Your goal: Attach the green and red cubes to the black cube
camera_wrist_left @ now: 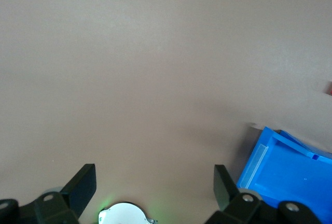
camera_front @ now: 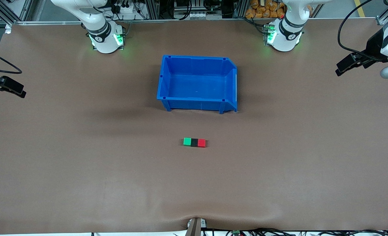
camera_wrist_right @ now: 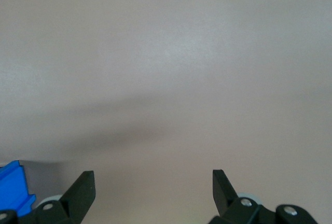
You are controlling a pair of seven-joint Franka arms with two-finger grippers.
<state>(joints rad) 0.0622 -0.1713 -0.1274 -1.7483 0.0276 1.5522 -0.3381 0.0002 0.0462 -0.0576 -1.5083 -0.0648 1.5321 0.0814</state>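
A: Left end effector (camera_wrist_left: 154, 185) hangs wide and empty over bare worktop (camera_front: 82, 164) at the left arm's end. Right end effector (camera_wrist_right: 153, 185) is likewise spread with nothing in it, over the right arm's end. Both arms look parked, well apart from the cubes.

B: Largest first, then: the blue bin (camera_front: 197, 98) sits mid-worktop, empty as far as I can see. Nearer the front camera than the bin lies the row: green cube (camera_front: 187, 141), black cube (camera_front: 194, 142), red cube (camera_front: 201, 143), touching side by side, black in the middle.

A: So the joining looks done. What could spoil it?

B: My guess: an arm sweeping low across the middle could knock the row and split a joint. I cannot tell how firmly the cubes hold, so any lift by one end cube might peel it off.

A: And its lie?

B: Long axis runs along the worktop from arm end to arm end, green toward the right arm, red toward the left arm, tilted very slightly, red end a touch nearer the camera.
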